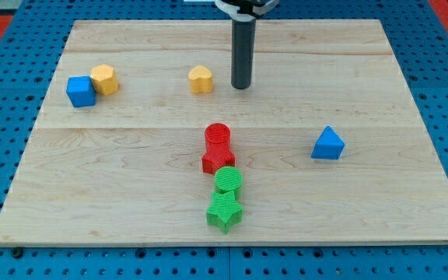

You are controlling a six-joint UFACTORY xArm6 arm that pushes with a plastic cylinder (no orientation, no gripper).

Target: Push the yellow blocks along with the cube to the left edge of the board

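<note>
My tip [242, 85] rests on the board near the view's top centre. A yellow heart-shaped block [201, 79] lies just to the tip's left, a small gap apart. A yellow hexagonal block [104, 79] sits far to the left, touching a blue cube [81, 91] on its lower left. Both are close to the board's left edge.
A red cylinder [218, 134] and a red star [218, 158] sit at the board's centre, with a green cylinder [227, 180] and a green star [225, 210] in a line below them. A blue triangular block [327, 144] lies at the right. The wooden board [379, 218] sits on a blue pegboard.
</note>
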